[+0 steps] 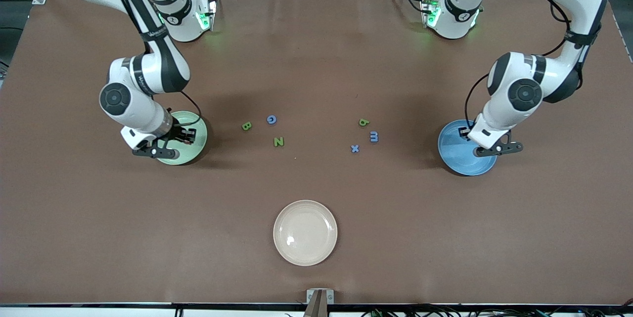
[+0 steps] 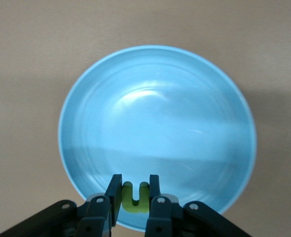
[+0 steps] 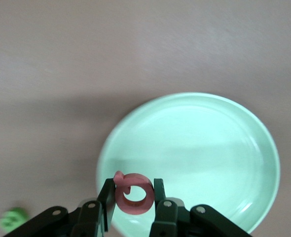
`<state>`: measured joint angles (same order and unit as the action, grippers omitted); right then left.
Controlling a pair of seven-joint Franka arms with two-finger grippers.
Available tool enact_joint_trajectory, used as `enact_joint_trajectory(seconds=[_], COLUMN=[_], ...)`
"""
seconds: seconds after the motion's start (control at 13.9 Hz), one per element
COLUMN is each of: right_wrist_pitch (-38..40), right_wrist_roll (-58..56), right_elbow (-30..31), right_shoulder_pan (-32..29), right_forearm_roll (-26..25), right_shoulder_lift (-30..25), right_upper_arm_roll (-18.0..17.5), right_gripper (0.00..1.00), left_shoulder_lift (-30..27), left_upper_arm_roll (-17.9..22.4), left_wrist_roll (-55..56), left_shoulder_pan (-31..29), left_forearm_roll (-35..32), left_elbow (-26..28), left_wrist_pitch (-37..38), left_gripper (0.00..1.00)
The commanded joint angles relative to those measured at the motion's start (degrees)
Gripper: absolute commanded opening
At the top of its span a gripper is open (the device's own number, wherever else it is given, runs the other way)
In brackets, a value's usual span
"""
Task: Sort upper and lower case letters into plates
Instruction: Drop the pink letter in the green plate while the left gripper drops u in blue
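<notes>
Neither plate holds a letter yet, so by my reading the sorting has only just begun: both arms carry their first pieces and six more wait on the tabletop point(image 1: 316, 60). The left gripper point(image 2: 135, 197) hangs over the blue plate point(image 2: 158, 94) with its fingers point(image 2: 114, 195) clamped on the green n point(image 2: 135, 196), which sits low between them above the plate's rim. The right gripper point(image 3: 134, 197) hangs over the light green plate point(image 3: 209, 143), its fingers point(image 3: 107, 196) pinching the pink Q point(image 3: 133, 192) near that plate's edge. Both pieces look ready to drop (the plates below them appear bare in the wrist views). Left on the tabletop are two loose groups between the plates: the green B point(image 1: 247, 125), blue G point(image 1: 271, 119) and green N point(image 1: 279, 142) toward the right arm's end, and the green b point(image 1: 364, 122), blue m point(image 1: 374, 136) and blue x point(image 1: 354, 148) toward the left arm's end. A cream plate point(image 1: 305, 233) lies nearer the front camera than all of them and holds nothing. In the front view each arm's wrist covers part of its plate, so the held letters cannot be made out there; the small letters are hard to read at that range, and a blurred green piece at the right wrist view's corner cannot be identified.
</notes>
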<state>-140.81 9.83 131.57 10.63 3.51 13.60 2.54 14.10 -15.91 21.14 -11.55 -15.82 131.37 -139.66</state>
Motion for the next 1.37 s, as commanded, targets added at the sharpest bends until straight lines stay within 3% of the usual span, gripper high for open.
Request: enact_joint_trajectory(seconds=[0.0, 0.58, 0.65, 0.79, 0.86, 1.08, 1.15, 1.22, 1.3], right_wrist_pitch=[-5.1, -4.4, -3.7, -3.1, -2.9, 0.4, 3.0, 5.3, 6.6], right_wrist_roll=[-4.0, -5.0, -5.0, -4.9, -5.0, -4.8, -4.3, -4.0, -3.3], right_elbow=[7.1, 8.1, 8.0, 8.0, 7.9, 5.8, 4.1, 2.0, 0.5], right_shoulder_pan=[-3.6, -4.7, -4.6, -4.7, -4.7, -4.7, -4.4, -3.9, -2.7], right_forearm_roll=[-0.4, -0.3, -0.3, -0.3, -0.3, 0.1, 0.4, 0.5, 1.9], right_shoulder_lift=[-2.3, -0.1, 0.0, 0.1, 0.0, -0.7, -0.9, -1.0, -1.0], right_upper_arm_roll=[-1.1, -1.2, -1.2, -1.2, -1.2, -1.4, -1.6, -1.8, -1.8], right_gripper=[0.0, 0.08, 0.22, 0.81, 1.0, 1.0, 1.0, 1.0, 1.0], left_shoulder_lift=[1.0, 4.7, 5.1, 5.2, 5.2, 5.1, 5.1, 5.0, 4.5], left_upper_arm_roll=[-0.7, -0.5, -0.5, -0.5, -0.5, -0.5, -0.5, -0.5, -0.6], left_wrist_roll=[-1.9, -3.0, -3.0, -3.0, -3.0, -3.0, -3.0, -3.1, -4.0], left_shoulder_pan=[-1.5, -2.3, -2.3, -2.4, -2.4, -2.3, -2.3, -2.2, -2.2], left_forearm_roll=[-0.8, -0.9, -0.9, -0.9, -0.9, -0.9, -0.9, -0.9, -0.9], left_elbow=[1.4, 2.1, 2.2, 2.4, 2.6, 2.7, 2.7, 2.7, 2.7], left_wrist_pitch=[-3.8, -7.7, -8.0, -8.2, -8.2, -8.2, -8.2, -8.2, -7.9], left_gripper=[0.15, 0.17, 0.18, 0.18, 0.19, 0.2, 0.24, 0.48, 0.84])
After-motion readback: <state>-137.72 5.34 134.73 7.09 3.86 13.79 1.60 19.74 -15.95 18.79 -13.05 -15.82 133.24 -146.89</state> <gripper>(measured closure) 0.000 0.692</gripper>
